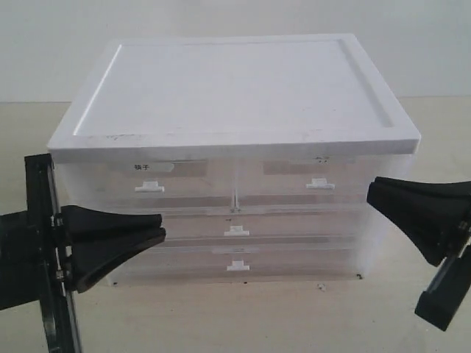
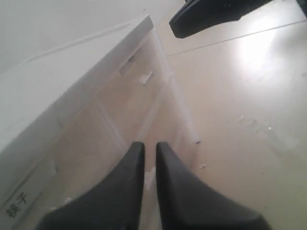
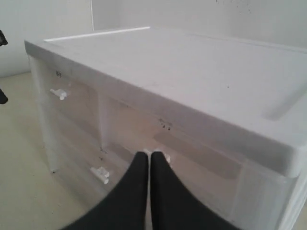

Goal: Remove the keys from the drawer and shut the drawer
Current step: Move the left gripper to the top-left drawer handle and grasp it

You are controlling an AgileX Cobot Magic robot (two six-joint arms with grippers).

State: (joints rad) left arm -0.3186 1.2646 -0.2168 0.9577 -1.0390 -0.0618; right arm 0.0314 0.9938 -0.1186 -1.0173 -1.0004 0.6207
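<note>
The drawer [image 1: 147, 179] is the upper-left half-width one of a translucent cabinet. It has a white label with dark characters [image 1: 151, 168] and a small tab handle [image 1: 149, 187], and it stands closed. The keys are hidden. My left gripper [image 1: 162, 228] hovers in front of the cabinet's lower left. Its black fingers are parted by only a narrow gap, with nothing between them. The left wrist view shows that gripper [image 2: 149, 146] and the label [image 2: 17, 203]. My right gripper [image 1: 370, 193] is shut and empty beside the cabinet's right front corner. In the right wrist view that gripper [image 3: 145, 155] points at the cabinet front.
The cabinet has a white lid [image 1: 235, 88] with a raised rim. A second half-width drawer [image 1: 309, 180] sits at the upper right, and two full-width drawers [image 1: 235, 224] [image 1: 237, 261] lie below. All are closed. The beige table [image 1: 243, 316] runs in front.
</note>
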